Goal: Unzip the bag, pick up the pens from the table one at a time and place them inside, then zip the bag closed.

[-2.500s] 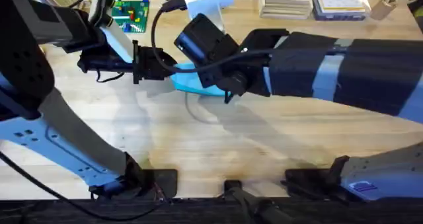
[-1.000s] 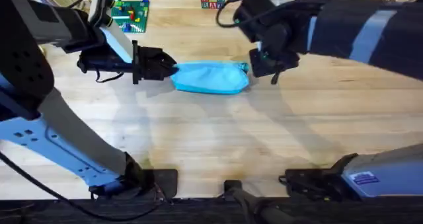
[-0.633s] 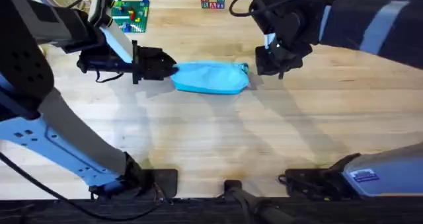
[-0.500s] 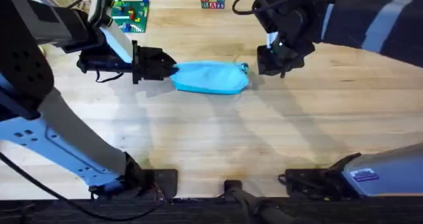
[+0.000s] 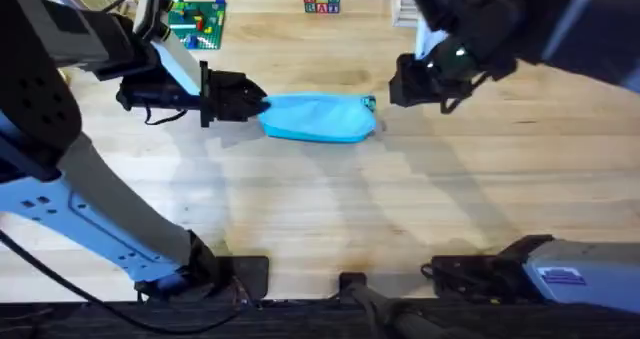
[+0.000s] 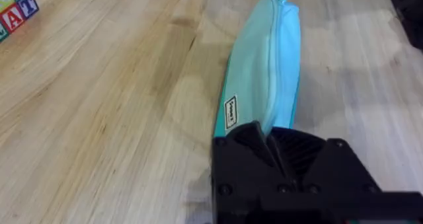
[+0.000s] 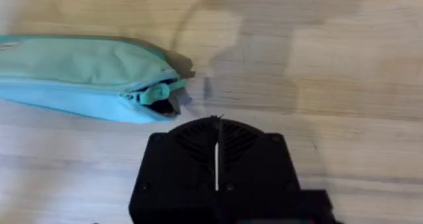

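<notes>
Bag (image 5: 320, 117) betw grippers: left (image 5: 262, 106) clamps end, right (image 5: 400, 89) nearby.

One bag (image 5: 320, 117), one table (image 5: 400, 209), two claws: left claw (image 5: 258, 103), right claw (image 5: 400, 84).

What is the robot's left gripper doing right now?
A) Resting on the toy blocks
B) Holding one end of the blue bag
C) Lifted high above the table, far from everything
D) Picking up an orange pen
B: the left gripper is closed on the near end of the light blue bag, which is held up off the table, as the left wrist view also shows the fingers pinching the fabric.
</notes>
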Robot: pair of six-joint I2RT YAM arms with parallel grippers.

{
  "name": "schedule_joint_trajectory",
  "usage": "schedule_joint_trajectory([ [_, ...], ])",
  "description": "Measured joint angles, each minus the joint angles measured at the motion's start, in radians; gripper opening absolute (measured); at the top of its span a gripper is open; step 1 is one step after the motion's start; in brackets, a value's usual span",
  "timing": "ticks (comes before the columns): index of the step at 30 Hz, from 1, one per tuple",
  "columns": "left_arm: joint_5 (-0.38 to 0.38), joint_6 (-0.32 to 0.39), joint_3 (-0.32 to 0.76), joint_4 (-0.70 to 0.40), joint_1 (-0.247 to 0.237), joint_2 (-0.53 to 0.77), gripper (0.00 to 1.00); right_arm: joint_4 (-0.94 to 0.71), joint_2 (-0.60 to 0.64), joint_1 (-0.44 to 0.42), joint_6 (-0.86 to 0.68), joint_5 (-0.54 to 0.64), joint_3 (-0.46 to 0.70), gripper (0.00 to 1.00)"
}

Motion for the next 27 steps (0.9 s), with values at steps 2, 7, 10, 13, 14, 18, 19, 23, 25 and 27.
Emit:
schedule_joint_trajectory([
  [2,0.000,0.000,0.000,0.000,0.000,0.000,0.042,-0.012,-0.039,0.000,0.000,-0.006,0.000,0.029],
  [7,0.000,0.000,0.000,0.000,0.000,0.000,0.042,-0.071,-0.129,0.000,0.000,-0.016,0.000,0.029],
  [10,0.000,0.000,0.000,0.000,0.000,0.000,0.042,-0.105,-0.180,0.000,0.000,-0.018,0.000,0.270],
  [13,0.000,0.000,0.000,0.000,0.000,0.000,0.042,-0.154,-0.223,0.000,0.006,-0.018,0.000,0.697],
  [14,0.000,0.000,0.000,0.000,0.000,0.000,0.042,-0.170,-0.236,0.000,0.013,-0.018,0.000,0.839],
  [18,0.000,0.000,0.000,-0.004,0.000,0.000,0.042,-0.196,-0.276,0.000,0.036,-0.019,0.000,0.994],
  [19,0.000,0.000,0.000,-0.004,0.000,0.000,0.042,-0.195,-0.285,0.000,0.040,-0.018,0.000,0.995],
  [23,0.000,0.000,0.000,-0.004,0.000,0.000,0.042,-0.192,-0.311,0.000,0.052,-0.023,0.000,0.995],
  [25,0.000,0.000,0.000,-0.004,0.000,0.000,0.042,-0.187,-0.319,0.000,0.056,-0.036,0.000,0.995],
  [27,0.000,0.000,0.000,-0.004,0.000,0.000,0.042,-0.176,-0.321,0.000,0.060,-0.049,0.000,0.996],
])
